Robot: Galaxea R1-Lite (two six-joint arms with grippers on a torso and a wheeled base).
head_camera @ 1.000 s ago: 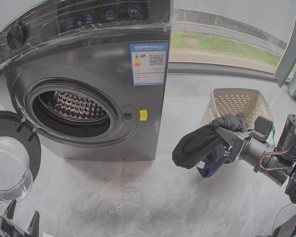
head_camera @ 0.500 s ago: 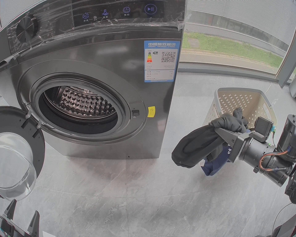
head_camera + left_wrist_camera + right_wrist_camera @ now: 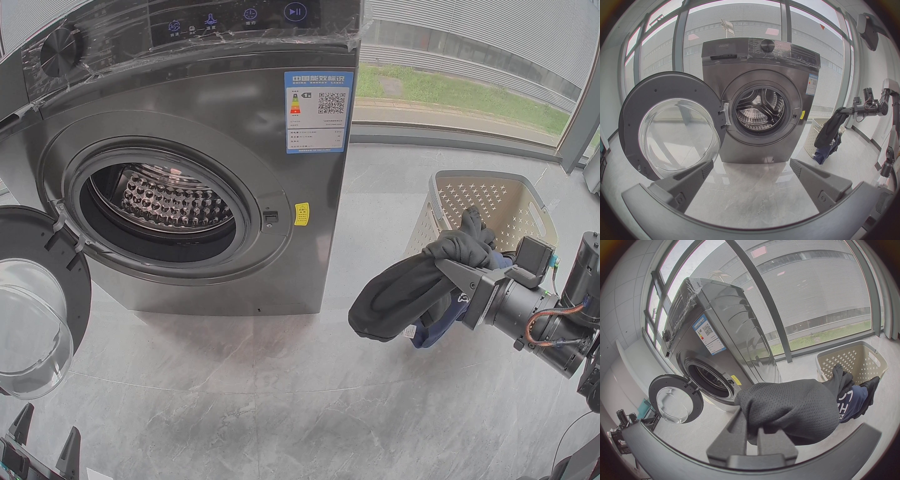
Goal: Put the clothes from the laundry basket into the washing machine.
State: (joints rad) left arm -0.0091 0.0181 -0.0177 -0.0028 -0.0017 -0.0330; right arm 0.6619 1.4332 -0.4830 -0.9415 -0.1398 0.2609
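So the dark grey clothes bundle (image 3: 400, 294) is pinched at its top end between the pressed-together fingers (image 3: 459, 272) of the right gripper (image 3: 445, 265), right of centre in the head view, and most of the cloth is draped past the fingertips. It's held up off the floor, just in front of the laundry basket (image 3: 481, 176) and well apart from the washing machine (image 3: 187, 125) in the upper left. A mesh-like knit can be made out on it in the right wrist view (image 3: 793, 408), and it's bunched into a fat, rounded sack shape. A blue garment (image 3: 437, 325) with white lettering is caught up with it and is hung underneath, in front of the basket. The bundle's long axis is laid diagonally in the head view, from the fingers down toward the lower left, with the rounded end pointed at the machine side. The round door (image 3: 31, 312) is swung open at the left edge. The left gripper (image 3: 50, 422) is parked in the bottom left corner, fingers spread, nothing between them.
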